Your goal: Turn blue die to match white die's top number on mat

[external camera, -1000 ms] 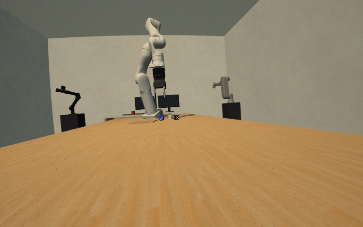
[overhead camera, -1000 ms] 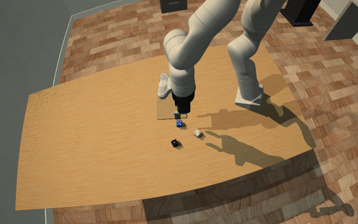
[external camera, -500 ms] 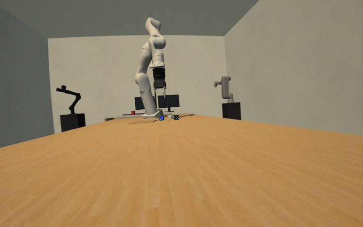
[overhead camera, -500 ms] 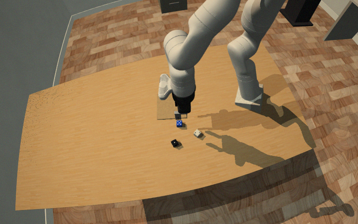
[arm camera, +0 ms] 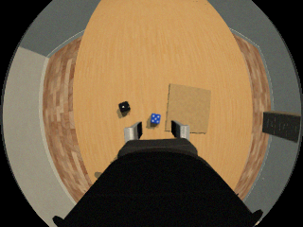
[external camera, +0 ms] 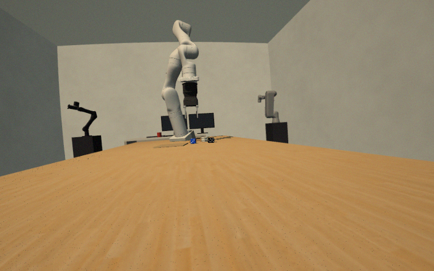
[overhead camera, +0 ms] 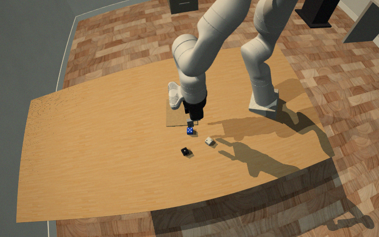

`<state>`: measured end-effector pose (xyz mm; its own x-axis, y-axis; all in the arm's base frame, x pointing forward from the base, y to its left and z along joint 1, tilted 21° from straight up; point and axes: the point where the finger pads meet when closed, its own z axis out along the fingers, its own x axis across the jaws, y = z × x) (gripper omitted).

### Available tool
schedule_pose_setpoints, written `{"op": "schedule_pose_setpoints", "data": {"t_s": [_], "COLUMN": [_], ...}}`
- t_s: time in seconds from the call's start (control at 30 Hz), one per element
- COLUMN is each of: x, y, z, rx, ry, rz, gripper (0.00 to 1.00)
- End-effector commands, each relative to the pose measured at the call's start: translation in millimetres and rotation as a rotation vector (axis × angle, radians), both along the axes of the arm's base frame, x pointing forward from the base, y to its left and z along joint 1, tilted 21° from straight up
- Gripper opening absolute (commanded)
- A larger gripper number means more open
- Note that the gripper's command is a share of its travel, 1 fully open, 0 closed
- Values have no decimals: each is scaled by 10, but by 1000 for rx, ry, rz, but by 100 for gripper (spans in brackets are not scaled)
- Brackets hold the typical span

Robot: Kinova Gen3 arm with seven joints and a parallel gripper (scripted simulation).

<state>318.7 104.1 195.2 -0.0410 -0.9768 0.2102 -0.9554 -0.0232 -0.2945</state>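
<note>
The blue die (overhead camera: 190,130) (external camera: 192,140) (arm camera: 154,119) lies on the bare table just off the front corner of the tan mat (overhead camera: 173,117) (external camera: 169,145) (arm camera: 189,108). The white die (overhead camera: 208,140) (external camera: 203,139) lies to its right, showing two dots on top. The black die (overhead camera: 184,151) (external camera: 211,139) (arm camera: 124,109) lies in front of both. My gripper (overhead camera: 193,122) (external camera: 191,112) (arm camera: 156,127) is open and empty. It hangs well above the blue die, which shows between the fingertips in the wrist view.
The arm's base (overhead camera: 264,107) (external camera: 182,137) stands on the table to the right of the mat. Off the table stand monitors (external camera: 201,121), two other arms on black pedestals (external camera: 86,145) (external camera: 276,132), and a dark cabinet (overhead camera: 182,5).
</note>
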Motion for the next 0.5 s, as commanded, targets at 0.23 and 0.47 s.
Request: {"op": "schedule_pose_setpoints", "data": {"t_s": [0.23, 0.47], "x": [53, 66], "y": [-7, -3], "z": [-41, -105], "rx": [-60, -126], "ry": [45, 103], "rz": [164, 351], "gripper": [100, 100]}}
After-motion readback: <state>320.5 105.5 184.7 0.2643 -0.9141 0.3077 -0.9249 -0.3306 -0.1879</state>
